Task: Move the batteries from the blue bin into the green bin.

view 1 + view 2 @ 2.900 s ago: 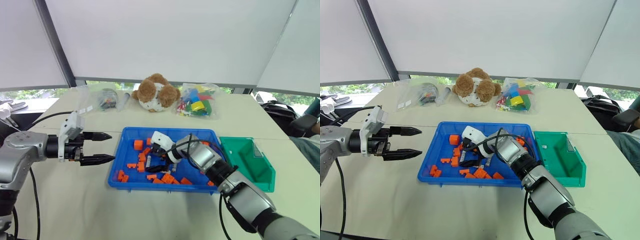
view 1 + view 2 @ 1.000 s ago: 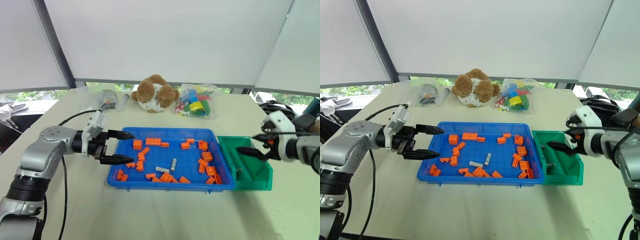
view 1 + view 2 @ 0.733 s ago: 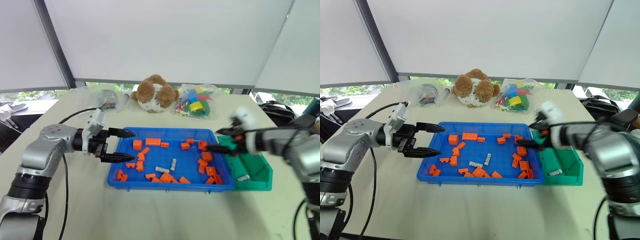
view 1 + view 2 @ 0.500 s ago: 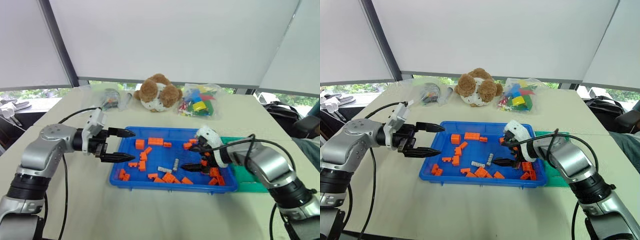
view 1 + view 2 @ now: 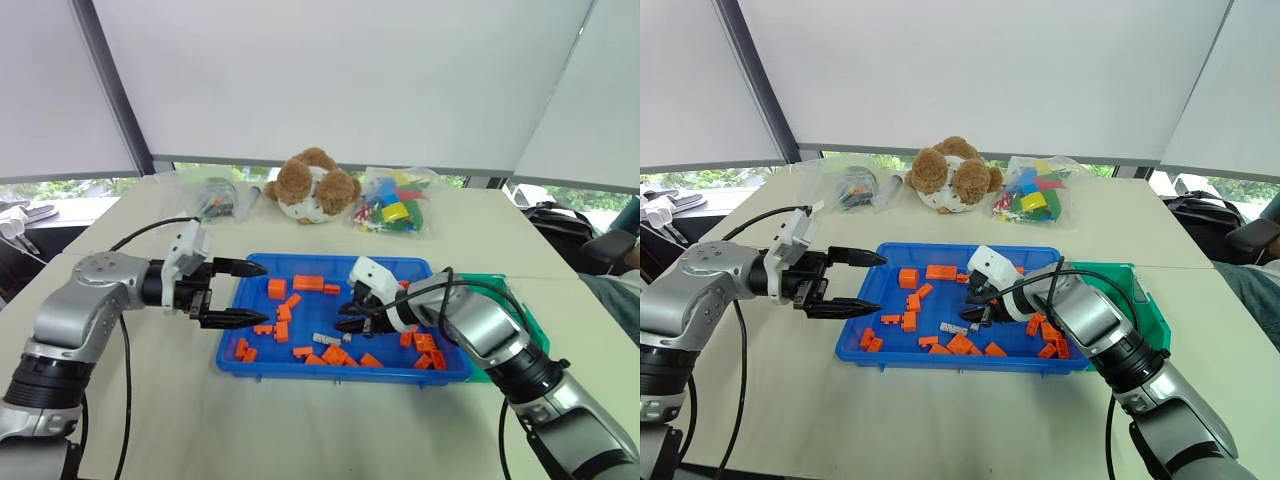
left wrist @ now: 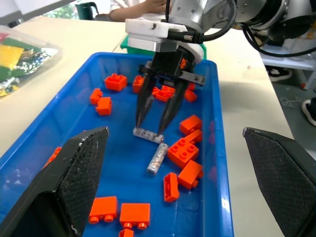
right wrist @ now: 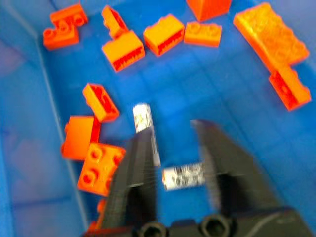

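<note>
Bright blue bin (image 5: 232,330) lies on a pale surface (image 5: 150,400), scattered with orange toy bricks (image 5: 279,290) and two silver-grey batteries. A second ago the right hand (image 6: 154,114) hung over the right part of the blue bin with its fingers spread; now it has swung across into the middle of the blue bin and its fingers have drawn close together. Their tips come down on either side of one battery (image 6: 148,135), though a firm grip cannot be confirmed. The second battery (image 6: 157,159) lies just beside the first, close to a cluster of bricks. The left hand (image 5: 238,293) has stayed put at the blue bin's left rim, its two black fingers wide open and holding nothing.

The middle of the blue bin offers some bare floor around the batteries; bricks crowd its front and right edges. The green bin touches the blue bin's right side, and the right arm covers most of it, so its contents cannot be seen. Behind the bins, well apart, sit a brown plush bear (image 5: 311,186) and a clear bag of coloured blocks (image 5: 396,212).
</note>
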Robot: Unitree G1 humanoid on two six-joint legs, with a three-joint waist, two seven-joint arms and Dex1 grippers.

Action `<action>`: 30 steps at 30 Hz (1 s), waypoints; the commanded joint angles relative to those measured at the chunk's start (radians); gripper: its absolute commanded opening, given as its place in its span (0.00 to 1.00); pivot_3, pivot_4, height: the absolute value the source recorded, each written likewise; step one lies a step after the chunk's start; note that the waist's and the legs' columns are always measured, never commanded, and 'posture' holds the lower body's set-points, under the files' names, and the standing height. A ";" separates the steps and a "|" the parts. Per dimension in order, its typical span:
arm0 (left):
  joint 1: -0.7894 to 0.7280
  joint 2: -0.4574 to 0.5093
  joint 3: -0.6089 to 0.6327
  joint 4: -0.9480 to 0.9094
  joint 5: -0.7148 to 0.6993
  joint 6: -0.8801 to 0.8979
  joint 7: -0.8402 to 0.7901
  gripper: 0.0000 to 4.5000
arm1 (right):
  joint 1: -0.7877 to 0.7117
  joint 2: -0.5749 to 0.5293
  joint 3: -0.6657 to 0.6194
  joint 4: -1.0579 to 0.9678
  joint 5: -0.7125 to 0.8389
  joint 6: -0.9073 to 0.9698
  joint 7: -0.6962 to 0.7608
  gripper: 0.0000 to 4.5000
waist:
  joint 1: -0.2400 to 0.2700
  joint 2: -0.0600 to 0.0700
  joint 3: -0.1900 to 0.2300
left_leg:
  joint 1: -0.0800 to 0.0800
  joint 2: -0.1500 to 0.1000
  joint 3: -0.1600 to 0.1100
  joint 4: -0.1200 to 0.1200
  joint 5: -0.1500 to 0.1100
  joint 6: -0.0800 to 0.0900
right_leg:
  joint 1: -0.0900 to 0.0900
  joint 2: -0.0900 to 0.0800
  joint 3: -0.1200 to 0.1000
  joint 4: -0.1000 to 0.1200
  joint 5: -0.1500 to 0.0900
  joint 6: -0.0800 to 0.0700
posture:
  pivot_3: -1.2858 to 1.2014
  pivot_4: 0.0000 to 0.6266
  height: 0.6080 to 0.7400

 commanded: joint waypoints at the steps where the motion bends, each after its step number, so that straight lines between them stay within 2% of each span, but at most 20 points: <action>1: 0.000 0.015 0.036 -0.036 -0.021 0.003 0.009 1.00 | -0.028 0.025 0.011 -0.008 -0.013 -0.001 0.008 0.26 | 0.000 0.000 0.000 | 0.000 0.000 0.000 0.000 0.000 0.000 | 0.000 0.000 0.000 0.000 0.000 0.000 | 0.52 0.24 1.00; 14: 0.004 0.012 0.037 -0.046 -0.025 0.011 0.026 1.00 | -0.026 0.087 0.058 -0.002 -0.061 0.038 -0.004 0.26 | -0.001 0.000 0.000 | 0.000 0.000 0.000 0.000 0.000 0.000 | 0.000 0.000 0.000 0.000 0.000 0.000 | 0.52 0.24 1.00; 30: 0.006 0.010 0.034 -0.044 -0.023 -0.002 0.038 1.00 | -0.038 0.109 0.154 0.153 -0.212 -0.085 -0.002 0.26 | -0.002 0.000 0.000 | 0.001 0.000 0.000 0.000 0.000 0.000 | 0.001 0.000 0.000 0.001 0.000 0.000 | 0.52 0.24 1.00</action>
